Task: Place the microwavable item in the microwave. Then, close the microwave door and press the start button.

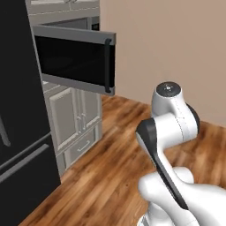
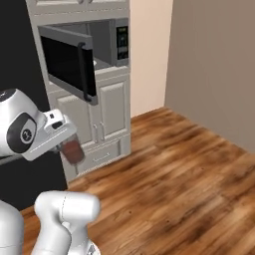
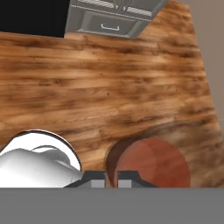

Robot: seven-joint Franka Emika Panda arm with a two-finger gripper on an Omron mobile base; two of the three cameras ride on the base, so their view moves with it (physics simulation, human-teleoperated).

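One cup (image 2: 72, 150) with dark red-brown contents hangs in the tool (image 2: 69, 144), whose two tips are pinched nearly together on the cup's rim; in the hand view the cup (image 3: 151, 164) sits just to the right of those tips, seen from its open top with the wooden floor (image 3: 109, 87) beneath it. It is carried low, at about the level of the grey cabinet doors (image 2: 112, 112) and well below the microwave (image 2: 107, 42), whose door (image 1: 75, 59) stands swung wide open toward the robot with its dark bar handle (image 1: 107, 66) at the free edge. To do this step well, I judge that the cup must be raised until it is level with the grey cavity before it goes forward, and kept upright throughout so the contents do not spill. The open door juts out on the left of the opening, so the approach should run to the right of its free edge and handle rather than across them. A rim pinch is a slim hold, so slow, smooth travel seems wise. The cup should be set down on the cavity bottom before the tool lets go.
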